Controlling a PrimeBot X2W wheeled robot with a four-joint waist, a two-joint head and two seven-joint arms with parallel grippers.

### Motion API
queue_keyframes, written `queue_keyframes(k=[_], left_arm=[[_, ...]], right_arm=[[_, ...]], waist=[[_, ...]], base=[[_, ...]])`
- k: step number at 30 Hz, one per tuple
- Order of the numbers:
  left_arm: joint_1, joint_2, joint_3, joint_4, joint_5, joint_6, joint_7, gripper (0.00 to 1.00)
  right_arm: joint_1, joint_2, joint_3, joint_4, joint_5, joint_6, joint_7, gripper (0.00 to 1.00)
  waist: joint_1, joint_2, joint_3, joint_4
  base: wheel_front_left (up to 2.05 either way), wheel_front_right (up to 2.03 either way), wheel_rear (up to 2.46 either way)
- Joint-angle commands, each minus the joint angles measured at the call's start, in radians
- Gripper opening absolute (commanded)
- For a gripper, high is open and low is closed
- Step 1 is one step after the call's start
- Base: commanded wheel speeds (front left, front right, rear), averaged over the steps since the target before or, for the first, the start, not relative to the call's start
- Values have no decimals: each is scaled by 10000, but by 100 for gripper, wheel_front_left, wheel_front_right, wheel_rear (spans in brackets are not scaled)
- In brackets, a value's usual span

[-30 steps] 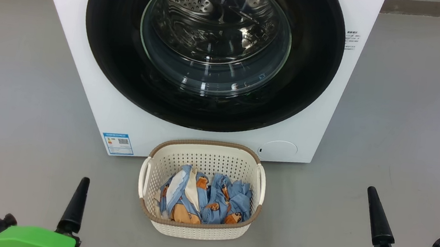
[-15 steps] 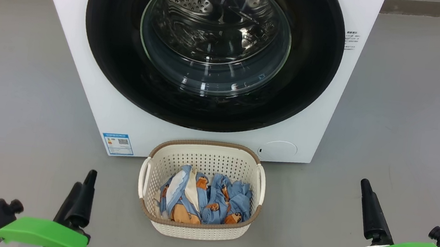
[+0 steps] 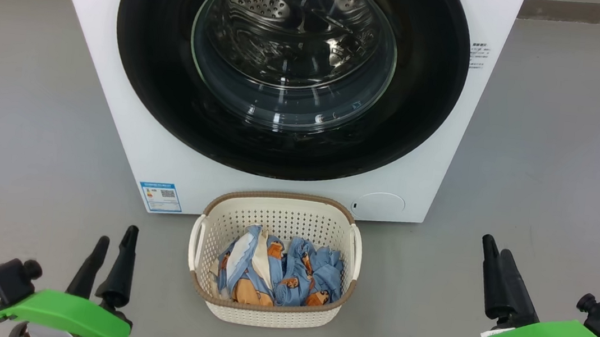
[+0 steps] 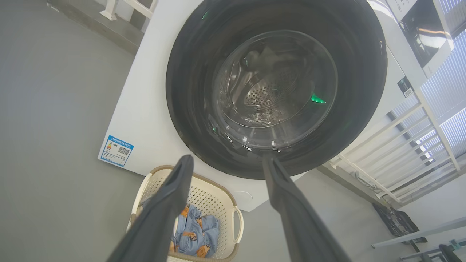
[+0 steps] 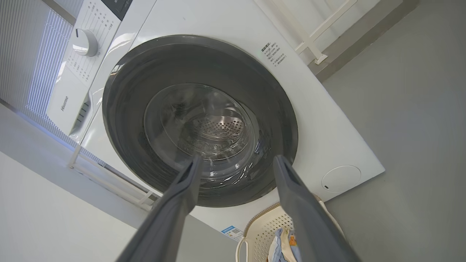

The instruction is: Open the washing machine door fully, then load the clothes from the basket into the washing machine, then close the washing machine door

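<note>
At the lower left of the head view the left gripper (image 3: 116,233) hung over the grey floor (image 3: 30,104), its two dark fingers pointing up the frame. The left wrist view showed them spread wide (image 4: 227,159), touching no object. At the lower right the right gripper (image 3: 497,246) was in a like pose. Its fingers nearly overlapped from the head camera, but the right wrist view showed them wide apart too (image 5: 237,158).

Between the two grippers, in the lower centre, the cream basket (image 3: 281,194) stood on the floor, well apart from both. The clothes (image 3: 281,279) lay bunched inside it, light blue with orange-brown figures and a cream strip on the left side.

Just behind the basket rose the white washing machine (image 3: 128,143). A blue label (image 3: 161,196) sat at the lower left of its front and a round cap (image 3: 380,206) at the lower right (the cap just past the basket's far right corner).

Higher up, the door (image 3: 154,61) lay shut, flush against the front and filling the upper centre. Through its glass window (image 3: 294,49) the perforated steel drum (image 3: 274,1) showed. In the right wrist view a control dial (image 5: 85,42) sat at the upper left.
</note>
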Motion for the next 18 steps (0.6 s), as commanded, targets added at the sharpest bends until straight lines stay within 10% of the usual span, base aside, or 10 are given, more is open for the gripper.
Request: queue_keyframes(k=[1, 18], left_arm=[[-587, 299, 147, -198, 478, -19, -155, 100], [-687, 104, 470, 76, 3308, -7, -660, 100]], right_arm=[[-489, -135, 197, -243, -395, 10, -156, 100], [-723, -37, 217, 172, -2672, 13, -376, 100]], waist=[[0, 0, -2, 0], [0, 0, 7, 6]], base=[[0, 0, 0], [0, 0, 0]])
